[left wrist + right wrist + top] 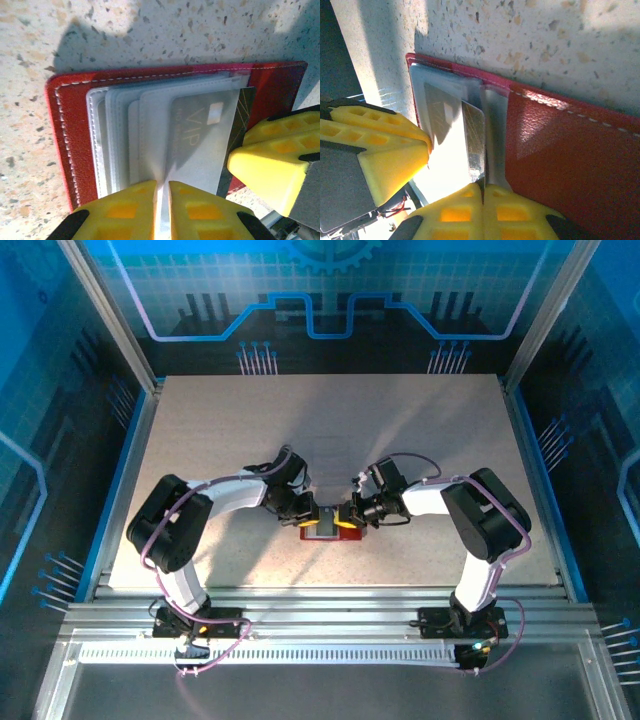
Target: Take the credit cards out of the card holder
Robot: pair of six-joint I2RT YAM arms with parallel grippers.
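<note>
The red card holder (325,531) lies open on the table between both grippers. In the left wrist view its red cover (67,140) carries stacked pale grey pockets (117,135). A dark credit card (245,107) marked VIP sticks out of the top pocket on the right. My left gripper (162,184) is partly open around the edge of a pale pocket sleeve. My right gripper (484,186) is shut on the edge of the dark credit card (474,137), next to the red cover (560,155). The right gripper's yellow fingers (272,165) reach in from the right.
The speckled beige table (400,440) stretches behind and to both sides of the holder. Metal rails (330,605) run along the near edge by the arm bases. Blue enclosure walls (60,390) stand at the left, right and back.
</note>
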